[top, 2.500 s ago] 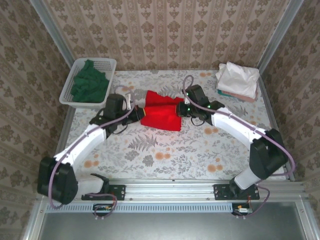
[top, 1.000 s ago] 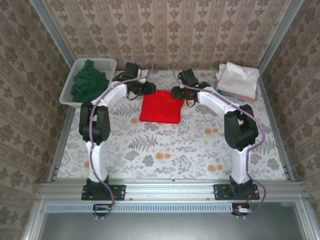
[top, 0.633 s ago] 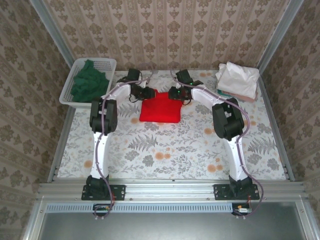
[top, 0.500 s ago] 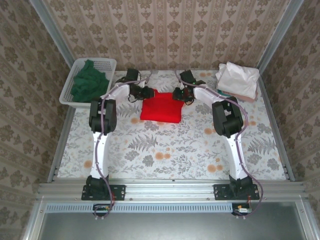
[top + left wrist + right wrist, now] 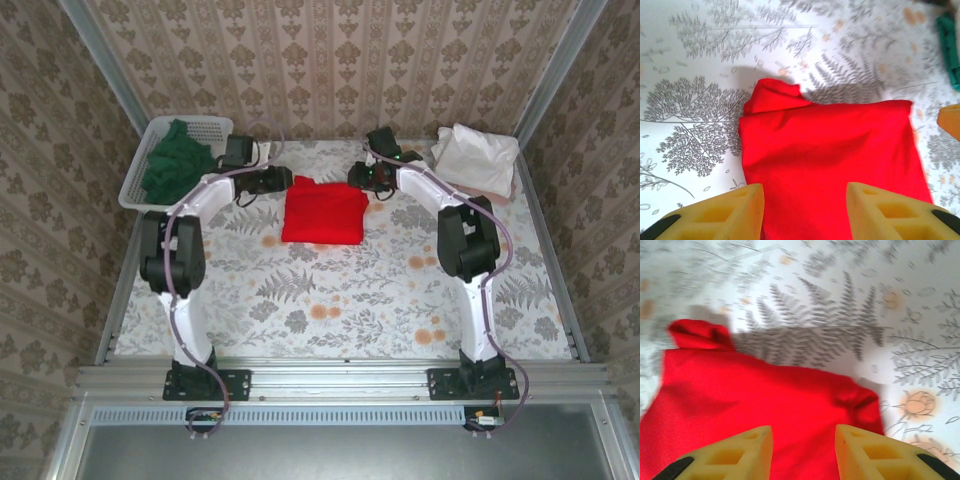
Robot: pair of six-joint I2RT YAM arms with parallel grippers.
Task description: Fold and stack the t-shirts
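Status: the red t-shirt (image 5: 325,210) lies as a compact rectangle on the far middle of the table (image 5: 330,300), between my two arms. The green t-shirt (image 5: 178,170) sits crumpled in the basket (image 5: 215,125) at the far left. The folded pile (image 5: 478,158) is at the far right corner.

Left hand (image 5: 804,192): fingers apart, nothing clamped, poised over the shirt's left edge. Right hand (image 5: 802,432): fingers likewise apart and empty, over the right edge.

Finding: the fold is not clean. The left wrist view shows a bunched corner (image 5: 772,92) sticking out past the far edge. The right wrist view shows a puckered corner (image 5: 860,400) on the right side.

Judgement: I take the step in hand to be finishing this fold and moving the shirt to the pile.

Recommended handling:
- Tuck or flatten the two loose corners first; carried as it lies, they would likely drag the layers open.
- Lower both hands evenly and pinch through every layer at opposite edges, not the top layer alone.
- Lift level, keep the cloth lightly taut between the hands, and travel to the right together.
- Set it down square on the pile and part the fingers only once it rests there.
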